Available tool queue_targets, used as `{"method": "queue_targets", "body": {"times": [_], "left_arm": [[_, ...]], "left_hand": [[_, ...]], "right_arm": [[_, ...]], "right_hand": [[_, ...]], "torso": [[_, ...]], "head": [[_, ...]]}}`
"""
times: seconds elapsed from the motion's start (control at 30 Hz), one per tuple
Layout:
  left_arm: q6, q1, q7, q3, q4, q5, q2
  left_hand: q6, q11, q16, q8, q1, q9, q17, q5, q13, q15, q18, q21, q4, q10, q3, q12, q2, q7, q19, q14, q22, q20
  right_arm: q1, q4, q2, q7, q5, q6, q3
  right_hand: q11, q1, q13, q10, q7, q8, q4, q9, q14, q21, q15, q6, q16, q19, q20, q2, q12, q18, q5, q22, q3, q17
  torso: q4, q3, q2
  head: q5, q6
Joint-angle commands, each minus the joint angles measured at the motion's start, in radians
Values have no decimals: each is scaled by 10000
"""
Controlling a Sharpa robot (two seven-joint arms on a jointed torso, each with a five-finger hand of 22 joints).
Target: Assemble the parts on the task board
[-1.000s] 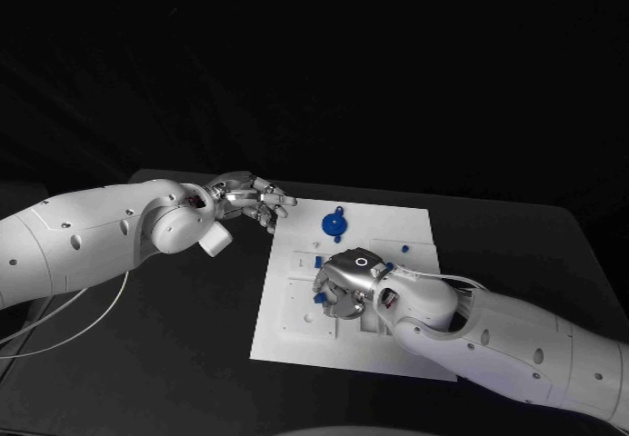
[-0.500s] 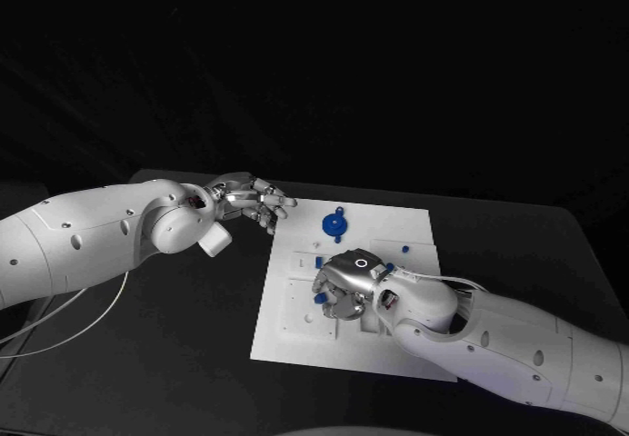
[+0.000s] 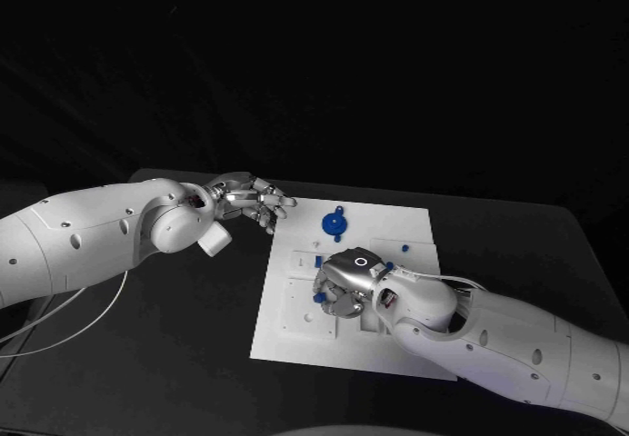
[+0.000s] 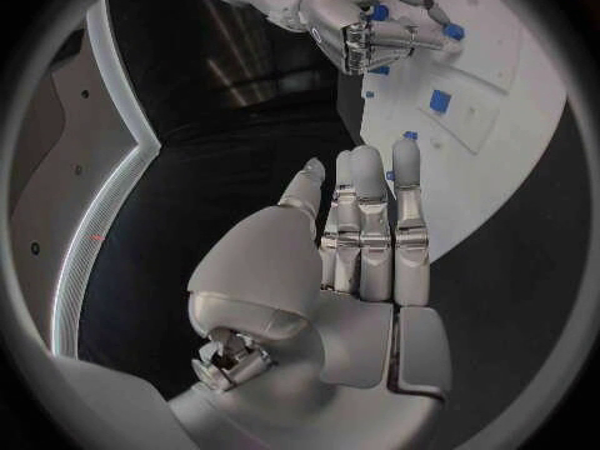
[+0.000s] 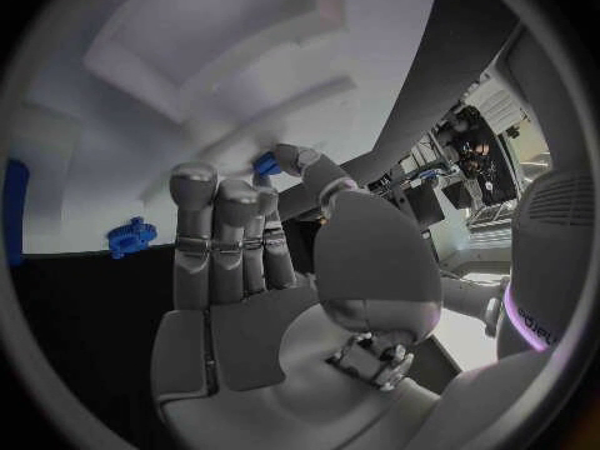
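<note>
The right hand (image 3: 344,289) pinches a small blue part (image 3: 319,296) over the middle of the board (image 3: 295,336), barely shifted in the last second, so it is being held still in the air. The left hand (image 3: 252,202) hovers empty, fingers loose, beside the board's far corner.

A black counter (image 3: 171,363) with rounded far corners stands in a dark room; behind it everything is black (no wall or floor can be made out). The right wrist view catches a brighter patch of room with dark equipment (image 5: 469,150), too small to tell
</note>
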Motion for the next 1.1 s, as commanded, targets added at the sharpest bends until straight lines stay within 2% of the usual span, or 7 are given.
{"method": "queue_targets", "body": {"times": [0.03,0.33,0.6,0.77,0.9,1.0,1.1], "left_arm": [[167,8,10,5,13,-35,8],[189,8,-31,5,17,-57,6],[205,8,-109,4,52,-106,-20],[211,8,-187,1,139,-217,-104],[298,8,-327,-4,303,-377,-279],[406,8,-483,-18,399,-512,-388],[539,8,-683,-50,473,-664,-461]], "left_hand": [[-73,20,-57,54,11,-17,15,-70,-12,-3,87,-70,57,-50,1,-13,-65,-10,56,32,10,35],[-75,20,-61,64,37,-17,17,-72,-11,-3,88,-86,63,-55,12,-13,-64,-11,62,33,13,36],[-93,30,-63,58,63,-22,19,-58,-21,1,89,-94,48,-96,18,-39,-74,-2,63,34,16,37],[-125,89,-61,66,112,-27,19,-34,-49,37,138,-100,32,-146,59,-523,-50,13,76,43,36,76],[-37,96,-43,-69,142,-136,25,-4,-49,36,151,-96,10,-60,104,-799,-22,13,92,65,69,77],[379,57,0,-418,137,-233,42,6,-46,9,145,-80,3,52,141,-869,-19,-53,116,105,98,56],[540,17,60,-587,108,-227,69,-13,-38,-26,140,-47,24,184,144,-849,-19,-91,175,183,121,25]], "right_arm": [[-64,-76,12,-109,-143,232,-42],[-84,-146,53,-169,-158,188,-48],[-94,-123,27,-232,-162,-73,-49],[-98,4,-53,-254,-135,-239,-47],[-97,193,-172,-293,-104,-338,-41],[-96,325,-262,-325,-68,-369,-12],[-94,436,-337,-351,-42,-389,49]], "right_hand": [[6,73,47,83,-29,52,16,30,45,46,-29,136,72,525,-32,62,79,-106,-332,236,88,27],[-28,98,96,104,-95,54,115,73,55,167,-38,421,149,528,-41,197,109,-145,-594,271,184,78],[-40,46,133,125,-103,51,219,69,48,223,-60,433,178,530,-67,138,113,-151,-404,287,331,100],[-44,33,124,130,-102,51,256,71,47,230,-72,433,178,531,-78,96,86,-145,-287,283,410,103],[-42,48,123,144,-103,58,258,74,42,234,-71,441,167,528,-78,52,70,-142,-260,284,539,101],[-42,48,123,144,-103,58,258,74,42,234,-71,441,167,528,-78,52,70,-142,-260,284,539,101],[-46,46,123,144,-101,54,271,76,44,253,-74,447,167,529,-81,47,67,-143,-275,288,549,101]], "torso": [[3,0,3],[5,-9,-3],[3,-3,-2],[-6,7,-6],[-29,8,-2],[-12,4,-10],[8,7,-14]], "head": [[-11,-4],[-23,-21],[-16,-17],[-15,-3],[-37,27],[-57,48],[-67,64]]}}
